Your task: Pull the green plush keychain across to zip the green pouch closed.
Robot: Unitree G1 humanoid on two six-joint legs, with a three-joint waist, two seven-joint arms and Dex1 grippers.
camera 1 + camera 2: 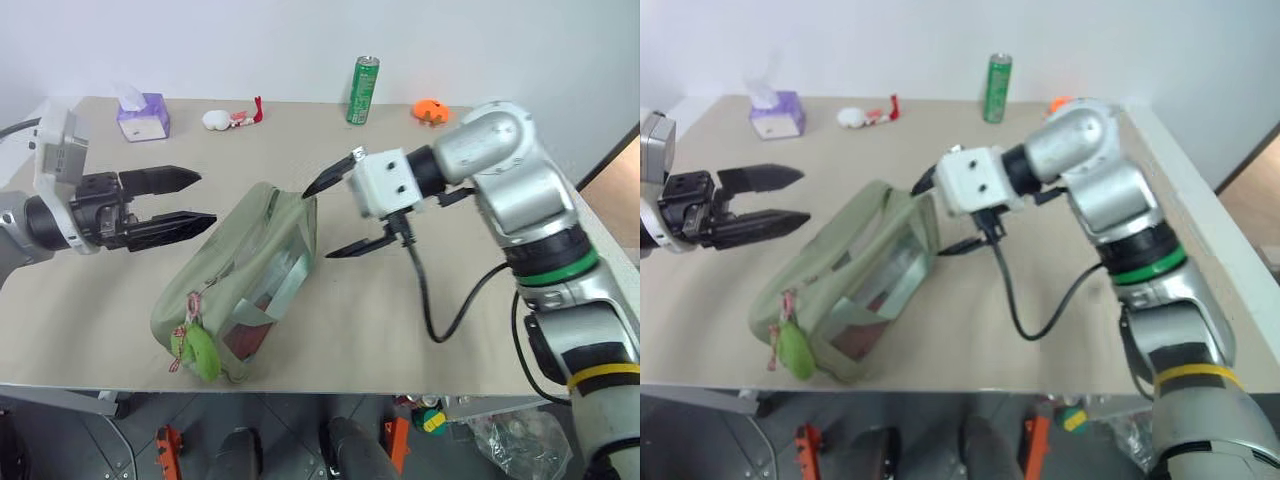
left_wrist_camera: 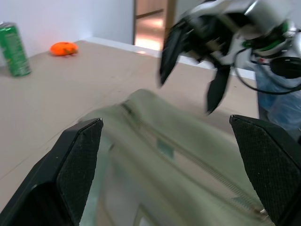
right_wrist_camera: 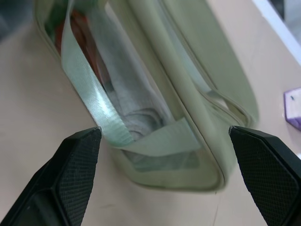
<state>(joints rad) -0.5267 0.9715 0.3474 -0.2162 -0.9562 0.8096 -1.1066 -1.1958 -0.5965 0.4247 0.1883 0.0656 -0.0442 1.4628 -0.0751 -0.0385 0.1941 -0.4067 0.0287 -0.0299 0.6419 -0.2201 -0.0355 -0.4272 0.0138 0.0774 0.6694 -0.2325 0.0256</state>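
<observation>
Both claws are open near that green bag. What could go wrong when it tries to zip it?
1. The green plush keychain hangs at the green pouch's near end by the table edge; a pull could drag it off.
2. Neither the left gripper nor the right gripper holds the pouch, so it may slide rather than zip.

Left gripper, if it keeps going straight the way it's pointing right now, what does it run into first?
Probably the green pouch: the open left gripper points level toward its upper far end, with the right gripper just beyond. It may skim above the fabric; depth is unclear.
</observation>
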